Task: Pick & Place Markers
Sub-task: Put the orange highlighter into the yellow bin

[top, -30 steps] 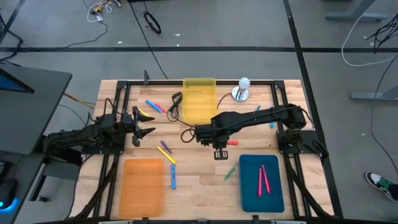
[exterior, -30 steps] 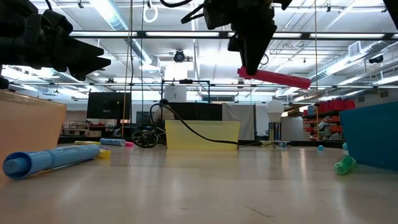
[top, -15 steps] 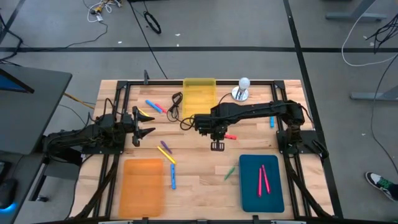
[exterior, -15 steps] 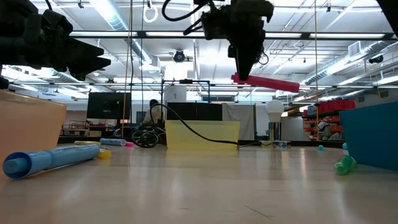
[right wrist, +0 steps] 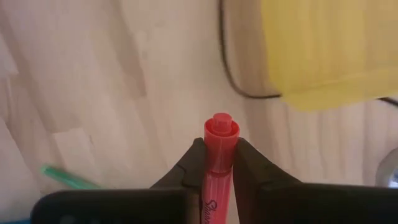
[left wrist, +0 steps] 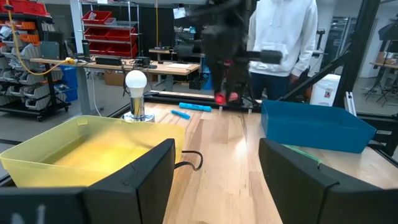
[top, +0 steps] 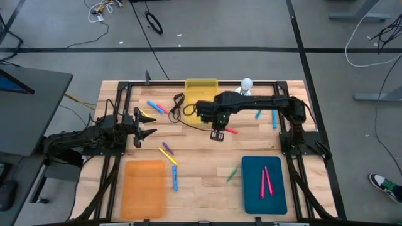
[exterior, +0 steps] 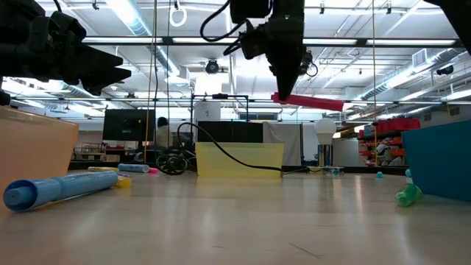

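My right gripper (top: pixel 217 130) hangs over the middle of the table, just near of the yellow tray (top: pixel 201 99), shut on a pink-red marker (exterior: pixel 309 101). Other markers lie on the wood: blue and pink ones (top: pixel 156 107) at far left, purple and yellow ones (top: pixel 167 152), a blue one (top: pixel 174 179) and a green one (top: pixel 233 173). Two pink ones (top: pixel 266 181) lie in the teal tray (top: pixel 278 188). My left gripper (top: pixel 148 123) waits at the table's left, level and open, with nothing between its fingers (left wrist: pixel 143 177). My right gripper pinches the pink-red marker between its two fingers (right wrist: pixel 191 163), close to one end (right wrist: pixel 220 134), which sticks out a little past them. The fingers point down from above and lie across the marker. The marker hangs about level, well clear of the table, its long part reaching toward the table's right (exterior: pixel 324 103).
An orange tray (top: pixel 144 187) lies at the near left. A black cable (top: pixel 181 112) loops beside the yellow tray. A white ball on a metal foot (top: pixel 245 86) stands at the far edge, with blue markers (top: pixel 274 120) to its right. A person stands beyond the table (left wrist: pixel 283 37).
My right gripper has carried the pink-red marker toward the table's far edge and the yellow tray, rolling a little about its downward axis. The marker stays level and clear of the table.
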You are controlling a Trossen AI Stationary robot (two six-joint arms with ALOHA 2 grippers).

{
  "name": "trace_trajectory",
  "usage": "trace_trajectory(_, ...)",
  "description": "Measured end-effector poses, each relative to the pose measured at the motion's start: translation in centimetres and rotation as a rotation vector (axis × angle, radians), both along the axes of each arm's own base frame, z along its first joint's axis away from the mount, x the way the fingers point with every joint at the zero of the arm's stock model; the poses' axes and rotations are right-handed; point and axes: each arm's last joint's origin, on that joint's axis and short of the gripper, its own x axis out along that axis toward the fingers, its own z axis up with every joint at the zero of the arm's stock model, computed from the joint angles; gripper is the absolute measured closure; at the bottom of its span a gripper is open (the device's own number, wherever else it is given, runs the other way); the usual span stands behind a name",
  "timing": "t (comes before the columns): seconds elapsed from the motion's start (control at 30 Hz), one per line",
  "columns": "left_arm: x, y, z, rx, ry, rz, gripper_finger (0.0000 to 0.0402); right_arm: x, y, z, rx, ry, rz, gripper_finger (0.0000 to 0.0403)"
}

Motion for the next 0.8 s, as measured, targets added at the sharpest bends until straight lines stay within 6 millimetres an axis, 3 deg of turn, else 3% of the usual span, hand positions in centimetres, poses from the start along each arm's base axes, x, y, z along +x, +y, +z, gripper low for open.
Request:
trace_trajectory(0.37, 0.0, 0.0, 0.0, 0.0, 0.0, 0.0, 0.0163, 0.4, -6.1, 2.8, -0.041, -0.191, -0.125, 0.0362)
trace_trajectory(0.8, 0.0, 0.0, 0.0, 0.0, 0.0, 0.0, 0.0163, 0.2, -11.1, 3.4, -0.085, -0.333, -0.377, 0.0362)
